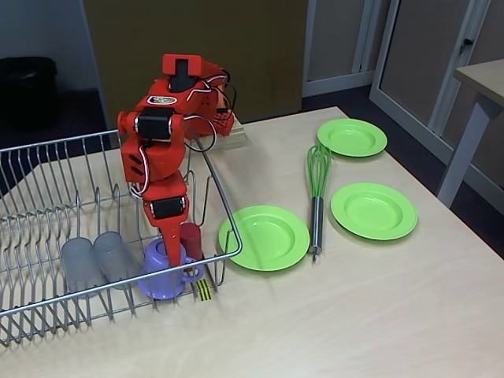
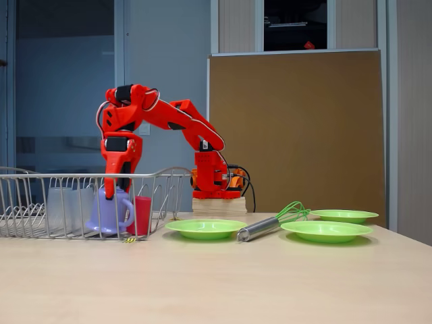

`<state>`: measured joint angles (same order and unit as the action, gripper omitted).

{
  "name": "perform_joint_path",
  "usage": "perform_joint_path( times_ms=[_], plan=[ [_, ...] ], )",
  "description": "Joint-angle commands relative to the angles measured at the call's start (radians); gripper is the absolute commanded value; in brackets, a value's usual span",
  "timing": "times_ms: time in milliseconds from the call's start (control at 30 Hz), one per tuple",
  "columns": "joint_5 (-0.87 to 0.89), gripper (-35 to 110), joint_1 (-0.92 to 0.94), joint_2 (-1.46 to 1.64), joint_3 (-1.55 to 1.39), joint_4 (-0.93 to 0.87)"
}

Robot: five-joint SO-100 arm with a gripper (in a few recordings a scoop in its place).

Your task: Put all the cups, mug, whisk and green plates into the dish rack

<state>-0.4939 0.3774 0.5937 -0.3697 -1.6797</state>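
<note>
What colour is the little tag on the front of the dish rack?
Yellow and black stripes. The tag hangs on the dish rack near the mug, clearest in a fixed view from above.

Brightness: even and soft in both fixed views, daylight-like.
Shadows: faint, short, under the plates and the whisk.
Glare: mild sheen on the table; the wood looks pale.
Background: dim and bluish at left in a fixed view.
Sharpness: slightly soft, rack wires a little fuzzy.
</note>
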Motion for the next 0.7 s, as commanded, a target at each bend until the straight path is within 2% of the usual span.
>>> perform_joint_path(
  times_ms=[0, 667],
  plan=[
    [-0.023, 22, 0.0, 0.034, 0.028, -0.032],
    [-0.051, 37, 0.025, 0.035, 0.046, -0.091]
  ],
)
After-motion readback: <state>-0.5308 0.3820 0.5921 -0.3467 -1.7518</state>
